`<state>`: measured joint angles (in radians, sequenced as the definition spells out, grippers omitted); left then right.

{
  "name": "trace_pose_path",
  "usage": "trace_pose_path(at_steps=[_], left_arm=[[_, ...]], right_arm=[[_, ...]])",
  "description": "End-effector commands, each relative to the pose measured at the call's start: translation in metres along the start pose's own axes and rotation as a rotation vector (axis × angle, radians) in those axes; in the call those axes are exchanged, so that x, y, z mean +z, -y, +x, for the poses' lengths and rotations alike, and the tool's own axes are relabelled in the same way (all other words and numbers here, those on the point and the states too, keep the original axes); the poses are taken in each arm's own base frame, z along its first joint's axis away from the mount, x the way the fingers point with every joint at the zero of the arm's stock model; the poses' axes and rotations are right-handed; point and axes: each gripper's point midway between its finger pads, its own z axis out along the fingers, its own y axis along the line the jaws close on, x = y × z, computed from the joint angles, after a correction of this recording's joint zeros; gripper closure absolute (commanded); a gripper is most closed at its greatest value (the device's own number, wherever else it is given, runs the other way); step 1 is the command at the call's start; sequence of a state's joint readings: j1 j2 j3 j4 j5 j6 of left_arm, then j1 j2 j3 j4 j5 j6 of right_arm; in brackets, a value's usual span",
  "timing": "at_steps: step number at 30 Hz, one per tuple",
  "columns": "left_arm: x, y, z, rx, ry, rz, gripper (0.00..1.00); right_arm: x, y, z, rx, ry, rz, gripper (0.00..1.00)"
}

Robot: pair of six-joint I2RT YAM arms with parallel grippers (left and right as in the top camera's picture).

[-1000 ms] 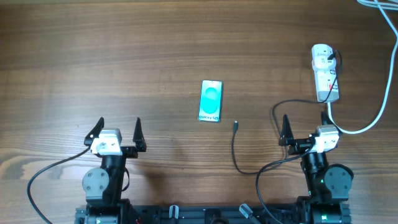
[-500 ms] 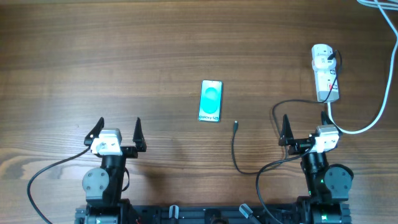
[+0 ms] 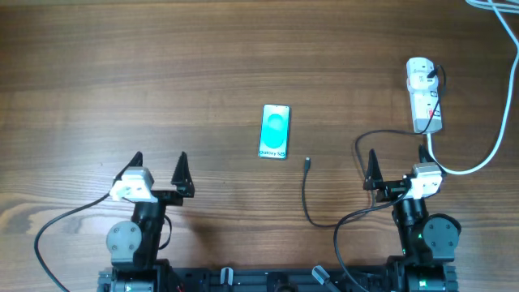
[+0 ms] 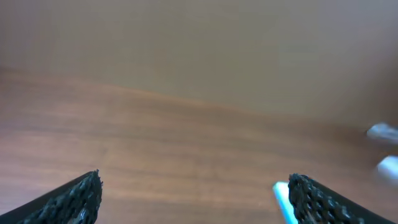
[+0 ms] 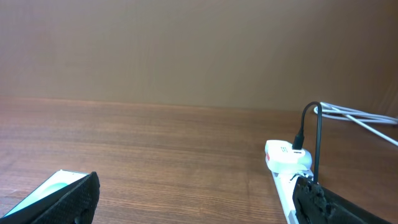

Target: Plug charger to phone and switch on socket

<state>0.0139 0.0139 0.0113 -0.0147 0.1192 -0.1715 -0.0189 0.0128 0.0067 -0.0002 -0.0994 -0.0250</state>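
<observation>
The phone [image 3: 275, 131] lies flat mid-table, cyan screen up; its edge shows in the left wrist view [image 4: 282, 198] and the right wrist view [image 5: 46, 190]. The charger cable [image 3: 306, 195] curls on the table, its plug tip [image 3: 307, 163] just right of the phone and apart from it. The white socket [image 3: 423, 96] lies at the far right with a black plug in it; it also shows in the right wrist view [image 5: 287, 158]. My left gripper [image 3: 157, 167] is open and empty near the front left. My right gripper [image 3: 396, 162] is open and empty, just in front of the socket.
A thick white lead [image 3: 495, 138] runs from the socket past the right arm to the table's far right corner. Black robot cables [image 3: 57, 235] trail from both grippers back to the front edge.
My left gripper has tilted slightly to the left; its wrist camera view is blurred. The phone, charger, socket and right arm have not moved.
</observation>
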Motion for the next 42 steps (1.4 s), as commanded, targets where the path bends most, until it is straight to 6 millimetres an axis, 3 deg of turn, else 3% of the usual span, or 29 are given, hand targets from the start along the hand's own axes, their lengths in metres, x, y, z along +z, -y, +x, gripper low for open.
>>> trace_pose_path(at_steps=[1,3,5,8,13,17,19,20,22,24,27,29,34,37,42], left_arm=[[-0.003,0.021,-0.027,-0.152,0.103,0.116,0.0],[-0.01,0.03,-0.062,-0.133,0.243,0.162,0.0],[-0.032,0.042,-0.113,-0.11,0.47,0.222,0.0],[-0.061,0.038,-0.166,-0.237,0.664,0.213,0.0],[-0.079,0.059,-0.231,-0.227,0.683,0.24,0.0],[-0.06,0.098,-0.257,-0.18,0.464,0.356,0.0],[-0.032,0.099,-0.253,-0.205,0.245,0.299,0.0],[-0.015,0.086,-0.243,-0.246,0.105,0.192,0.0],[0.001,0.06,-0.217,-0.295,-0.143,-0.016,0.0],[0.008,0.055,-0.192,-0.327,-0.371,-0.092,0.0],[0.016,0.076,-0.164,-0.401,-0.633,-0.027,0.0],[0.024,0.091,-0.153,-0.404,-0.71,0.071,0.0],[0.037,0.107,-0.118,-0.397,-0.87,0.069,0.01],[0.046,0.116,-0.094,-0.286,-0.993,-0.012,0.01],[0.064,0.15,-0.067,-0.129,-1.19,-0.082,0.01]], right_arm=[[0.0,0.004,-0.002,-0.01,0.009,0.019,0.0],[0.0,0.004,-0.002,-0.01,0.009,0.019,0.0],[0.0,0.004,-0.002,-0.01,0.009,0.019,0.0],[0.0,0.004,-0.002,-0.01,0.008,0.019,0.0],[0.0,0.004,-0.002,-0.01,0.009,0.019,0.0],[0.0,0.004,-0.002,-0.01,0.009,0.019,0.0],[0.0,0.004,-0.002,-0.01,0.009,0.019,0.0],[0.0,0.004,-0.002,-0.01,0.009,0.019,0.0],[0.0,0.004,-0.002,-0.01,0.009,0.019,0.0],[0.0,0.004,-0.002,-0.01,0.009,0.019,0.0],[0.0,0.004,-0.002,-0.01,0.009,0.019,0.0],[0.0,0.004,-0.002,-0.01,0.009,0.019,0.0],[0.0,0.004,-0.002,-0.01,0.009,0.019,0.0],[0.0,0.004,-0.002,-0.01,0.009,0.019,0.0],[0.0,0.004,-0.002,-0.01,0.009,0.019,0.0]])
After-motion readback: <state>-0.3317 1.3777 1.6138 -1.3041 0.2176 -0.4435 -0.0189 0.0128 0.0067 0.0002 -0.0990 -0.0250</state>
